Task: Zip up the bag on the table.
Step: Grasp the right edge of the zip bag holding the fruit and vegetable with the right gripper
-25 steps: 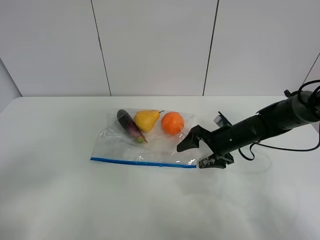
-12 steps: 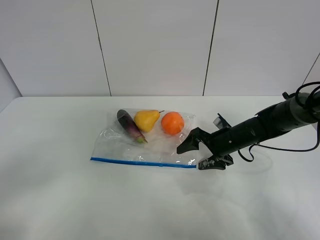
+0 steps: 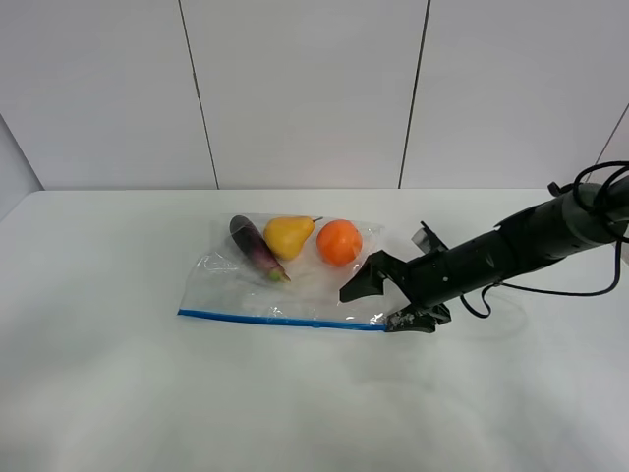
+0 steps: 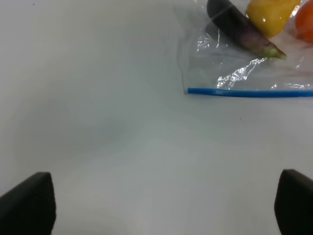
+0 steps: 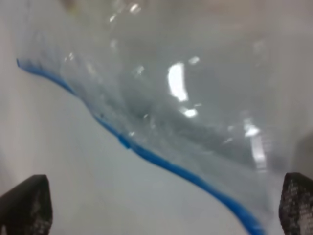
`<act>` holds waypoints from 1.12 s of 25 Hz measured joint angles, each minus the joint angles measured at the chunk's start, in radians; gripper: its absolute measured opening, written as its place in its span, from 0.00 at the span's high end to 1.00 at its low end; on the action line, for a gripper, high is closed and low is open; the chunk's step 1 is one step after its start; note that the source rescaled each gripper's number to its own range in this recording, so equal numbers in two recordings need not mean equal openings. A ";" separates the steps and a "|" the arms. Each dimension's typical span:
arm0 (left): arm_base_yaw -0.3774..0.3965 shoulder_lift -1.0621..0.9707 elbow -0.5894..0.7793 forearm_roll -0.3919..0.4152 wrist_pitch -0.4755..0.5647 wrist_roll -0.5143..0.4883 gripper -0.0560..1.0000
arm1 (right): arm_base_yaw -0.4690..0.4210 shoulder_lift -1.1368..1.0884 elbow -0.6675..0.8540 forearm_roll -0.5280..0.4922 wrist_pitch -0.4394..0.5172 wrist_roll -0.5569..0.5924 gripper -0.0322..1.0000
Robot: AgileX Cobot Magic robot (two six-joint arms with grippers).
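Note:
The clear crinkly bag [image 3: 295, 285] lies flat on the white table [image 3: 118, 393], its blue strip [image 3: 280, 320] along the near edge. An eggplant [image 3: 257, 249], a yellow pear [image 3: 288, 236] and an orange [image 3: 339, 242] show through it. My right gripper [image 3: 369, 310] is open at the strip's right end, one finger over the bag's corner, one beside it. The right wrist view shows the strip [image 5: 146, 154] running between the open gripper [image 5: 161, 205]. My left gripper [image 4: 159, 205] is open and empty above bare table, short of the strip's left end [image 4: 190, 90]. The left arm is out of the exterior view.
A white panelled wall [image 3: 305, 88] stands behind the table. The right arm [image 3: 521, 246] and its cable [image 3: 580, 291] stretch over the table's right side. Bare tabletop lies in front of and left of the bag.
My right gripper has crept a little to the left, closer onto the bag's right corner. The bag and the fruit have not moved.

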 joint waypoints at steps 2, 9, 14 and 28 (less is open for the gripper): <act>0.000 0.000 0.000 0.000 0.000 0.000 0.00 | 0.027 0.000 0.000 0.001 -0.027 -0.005 0.00; 0.000 0.000 0.000 0.000 0.000 0.001 0.00 | 0.040 0.001 0.000 0.001 -0.043 -0.009 0.00; 0.000 0.000 0.000 0.000 0.000 0.001 0.00 | 0.040 0.003 0.000 0.009 -0.044 -0.011 0.02; 0.000 0.000 0.000 0.000 0.000 0.001 0.00 | 0.040 0.057 -0.002 0.107 0.011 -0.089 0.18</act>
